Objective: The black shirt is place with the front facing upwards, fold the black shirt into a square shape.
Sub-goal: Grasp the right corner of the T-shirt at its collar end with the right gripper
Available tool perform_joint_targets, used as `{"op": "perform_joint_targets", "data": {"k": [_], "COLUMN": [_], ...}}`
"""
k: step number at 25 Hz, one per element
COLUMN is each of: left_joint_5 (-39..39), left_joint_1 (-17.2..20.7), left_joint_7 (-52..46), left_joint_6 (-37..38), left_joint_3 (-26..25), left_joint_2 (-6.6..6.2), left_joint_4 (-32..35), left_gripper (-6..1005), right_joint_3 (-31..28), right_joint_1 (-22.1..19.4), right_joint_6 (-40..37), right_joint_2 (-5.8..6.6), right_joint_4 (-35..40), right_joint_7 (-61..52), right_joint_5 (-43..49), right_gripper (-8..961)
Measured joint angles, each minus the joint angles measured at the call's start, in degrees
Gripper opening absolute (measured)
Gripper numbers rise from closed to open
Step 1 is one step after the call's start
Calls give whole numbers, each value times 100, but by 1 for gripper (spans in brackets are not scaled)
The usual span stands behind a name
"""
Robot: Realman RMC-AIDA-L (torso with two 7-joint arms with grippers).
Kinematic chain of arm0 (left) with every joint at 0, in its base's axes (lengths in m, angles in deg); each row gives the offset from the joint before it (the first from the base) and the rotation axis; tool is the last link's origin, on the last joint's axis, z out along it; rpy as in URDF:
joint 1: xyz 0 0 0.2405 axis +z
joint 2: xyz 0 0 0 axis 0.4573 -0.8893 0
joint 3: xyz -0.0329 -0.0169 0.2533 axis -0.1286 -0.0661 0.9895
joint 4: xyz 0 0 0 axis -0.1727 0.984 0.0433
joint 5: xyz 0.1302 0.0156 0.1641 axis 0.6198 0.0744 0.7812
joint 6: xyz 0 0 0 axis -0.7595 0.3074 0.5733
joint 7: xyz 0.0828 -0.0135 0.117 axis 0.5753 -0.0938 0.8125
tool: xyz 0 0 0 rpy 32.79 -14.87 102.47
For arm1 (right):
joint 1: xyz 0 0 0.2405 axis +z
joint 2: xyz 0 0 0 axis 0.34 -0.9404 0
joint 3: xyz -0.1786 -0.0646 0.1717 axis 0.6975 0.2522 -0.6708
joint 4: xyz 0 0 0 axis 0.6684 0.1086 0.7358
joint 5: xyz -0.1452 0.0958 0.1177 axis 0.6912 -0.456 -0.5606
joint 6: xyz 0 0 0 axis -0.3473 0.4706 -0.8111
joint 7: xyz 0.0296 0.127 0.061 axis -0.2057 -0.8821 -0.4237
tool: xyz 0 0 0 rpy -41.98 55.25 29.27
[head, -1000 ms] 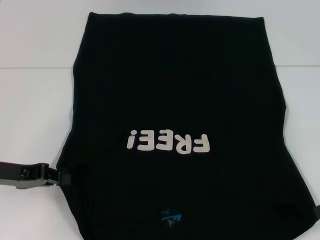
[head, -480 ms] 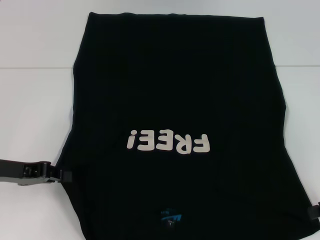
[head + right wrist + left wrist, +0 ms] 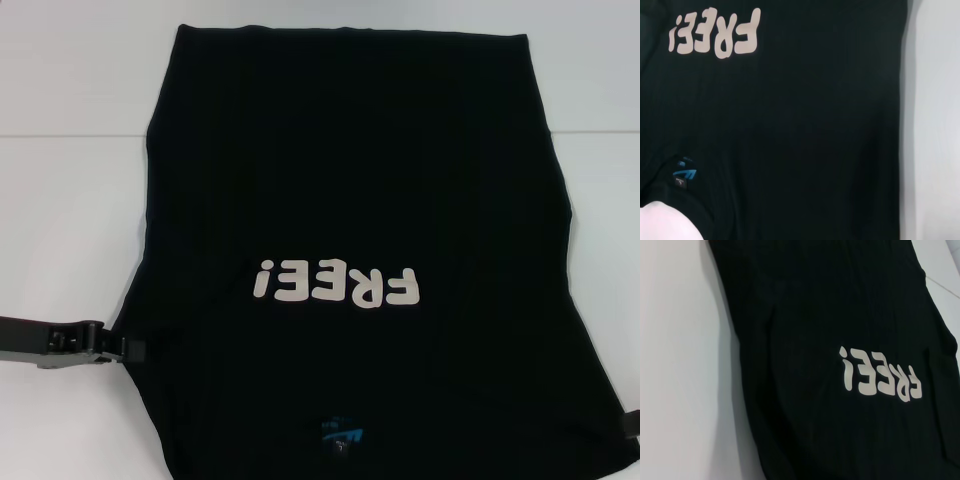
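Head view high, looking down; both wrist views close, seemingly oblique; all share FREE! lettering (image 3: 336, 284).

Black, boxy left tool (image 3: 125, 351), hinged links.

I see the shirt (image 3: 360, 200) lying flat on the table (image 3: 70, 200), collar end nearest me. My left tool (image 3: 125, 350) touches its left edge; my right tool (image 3: 630, 423) sits at its right edge.

Looks like a lab or test bench setup to me: just a plain white table (image 3: 70, 200) with a seam line running across it, nothing homey around, and a black robot arm (image 3: 40, 345) poking in from the left edge.
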Motion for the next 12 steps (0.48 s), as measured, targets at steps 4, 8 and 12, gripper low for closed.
{"op": "perform_joint_targets", "data": {"k": [4, 8, 12], "left_joint_5": [1, 1, 1], "left_joint_1": [-4, -7, -16], "left_joint_7": [0, 0, -2], "left_joint_6": [-17, -18, -21], "left_joint_3": [-1, -1, -1], "left_joint_2": [0, 0, 0], "left_joint_4": [0, 0, 0], "left_gripper": [33, 33, 33], "right_joint_3": [30, 40, 49], "right_joint_1": [42, 74, 116], "right_joint_6": [6, 14, 27], "right_joint_2": [-35, -51, -52], "right_joint_4": [0, -17, -93], "right_joint_7": [0, 0, 0], "right_joint_5": [0, -2, -4], "right_gripper": [945, 941, 937]}}
